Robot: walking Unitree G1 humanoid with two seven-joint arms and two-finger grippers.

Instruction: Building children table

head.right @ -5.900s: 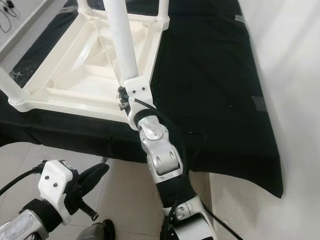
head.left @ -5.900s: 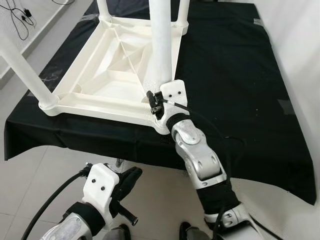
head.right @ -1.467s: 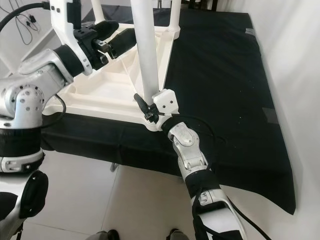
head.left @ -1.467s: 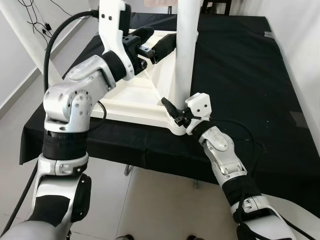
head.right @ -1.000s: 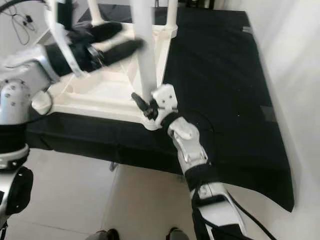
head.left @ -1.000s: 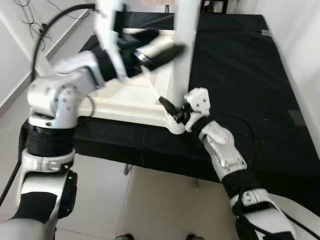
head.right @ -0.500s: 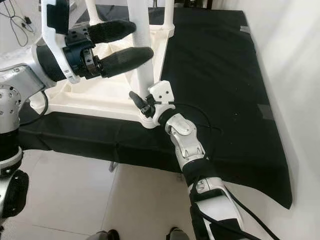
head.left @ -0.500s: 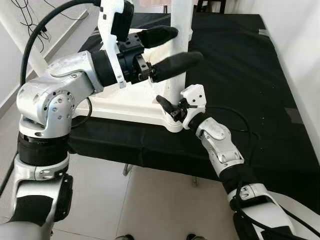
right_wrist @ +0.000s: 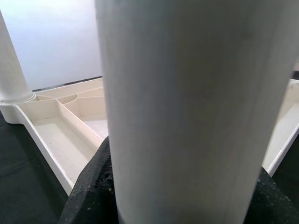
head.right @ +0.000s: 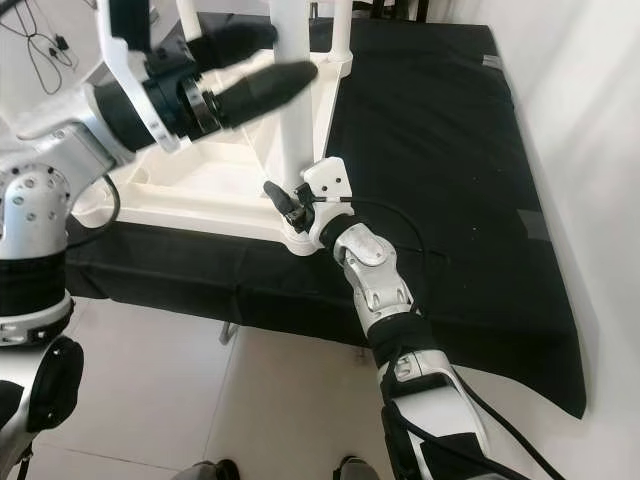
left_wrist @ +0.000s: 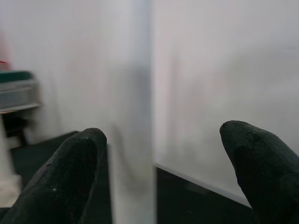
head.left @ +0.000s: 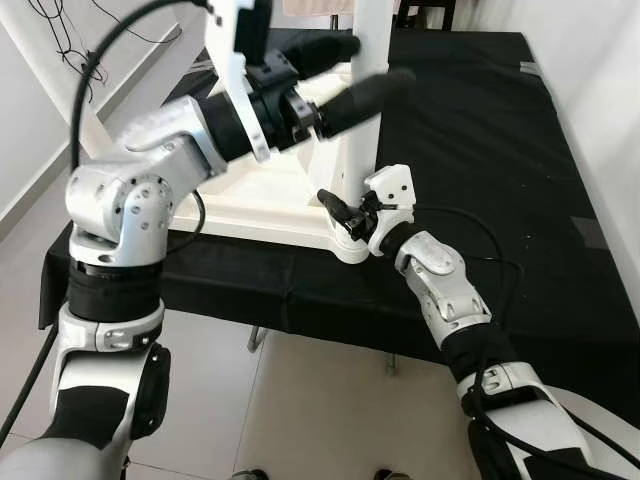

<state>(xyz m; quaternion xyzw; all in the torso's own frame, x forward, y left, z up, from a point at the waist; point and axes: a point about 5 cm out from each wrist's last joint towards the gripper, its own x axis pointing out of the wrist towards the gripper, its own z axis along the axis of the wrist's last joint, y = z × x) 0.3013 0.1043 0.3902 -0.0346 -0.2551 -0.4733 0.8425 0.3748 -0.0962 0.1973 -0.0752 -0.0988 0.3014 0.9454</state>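
A white plastic children's table (head.left: 262, 212) lies upside down on a black-covered worktop. One white leg (head.left: 367, 140) stands upright in its near right corner socket. My right gripper (head.left: 349, 217) is shut on that leg's base; in the right wrist view the leg (right_wrist: 196, 107) sits between the black fingers (right_wrist: 93, 191). My left gripper (head.left: 380, 62) is raised and open, higher up the same leg, one finger on each side. In the left wrist view the blurred leg (left_wrist: 133, 116) lies between the spread fingertips (left_wrist: 70, 177) without touching them. Another leg (head.left: 62, 95) slants up at the near left corner.
The black cloth worktop (head.left: 480, 130) has free room right of the table, and its front edge (head.left: 300, 320) drops to a tiled floor (head.left: 300, 410). A white wall (head.left: 610, 90) runs along the right. Cables (head.left: 60, 20) lie at the far left.
My left arm has come up from hanging low; in the last half second its open gripper moved up and forward to straddle the leg. The right gripper stays on the leg's base.
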